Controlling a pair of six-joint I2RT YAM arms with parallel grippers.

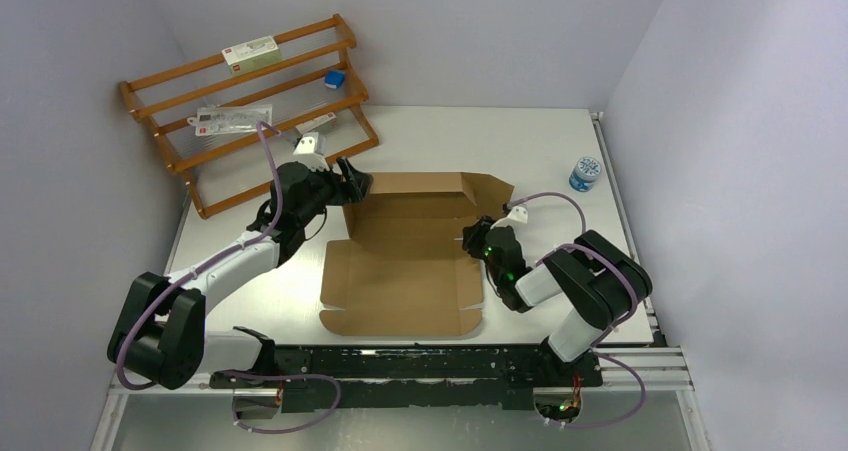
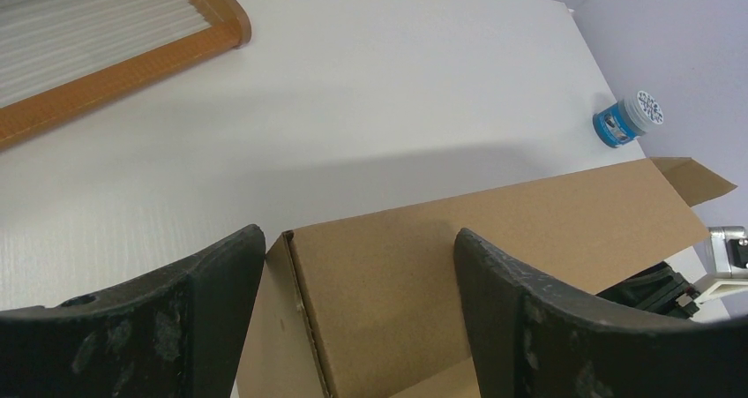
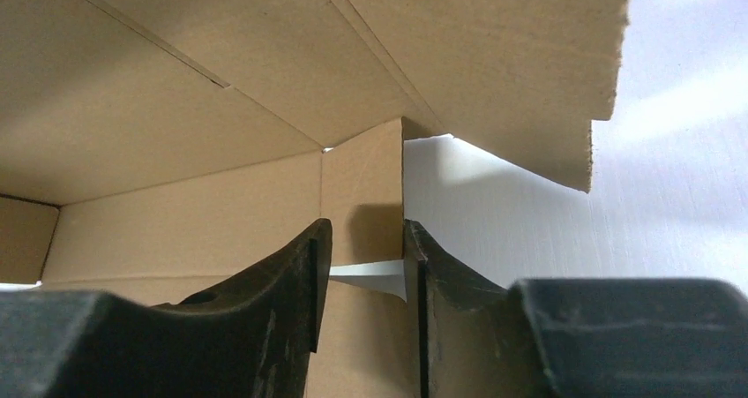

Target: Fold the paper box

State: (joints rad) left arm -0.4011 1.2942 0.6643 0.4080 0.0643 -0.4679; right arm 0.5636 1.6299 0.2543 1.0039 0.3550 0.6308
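While the paper box (image 1: 405,271) sits half-formed in the middle of the white table (image 1: 560,136), both arms reach toward its far end. Its broad flat panel lies toward the arm bases, and its rear wall (image 1: 425,184) stands raised along the far side, with a loose tab sticking out at the right end. At the far-left corner the left gripper (image 1: 352,183) hovers with its jaws spread wide. The left wrist view shows that corner between the two dark fingers (image 2: 176,310), the left fingertip just beside the corner edge. On the box's right side the right gripper (image 1: 472,237) has its jaws narrow, and the right wrist view shows an upright corner flap (image 3: 362,186) in the slim gap between them; whether the pads actually press it I cannot tell. A wooden rack (image 1: 250,101) stands at the table's far left, and a small blue-and-white jar (image 1: 585,173) sits near the far-right edge, well apart from the box.
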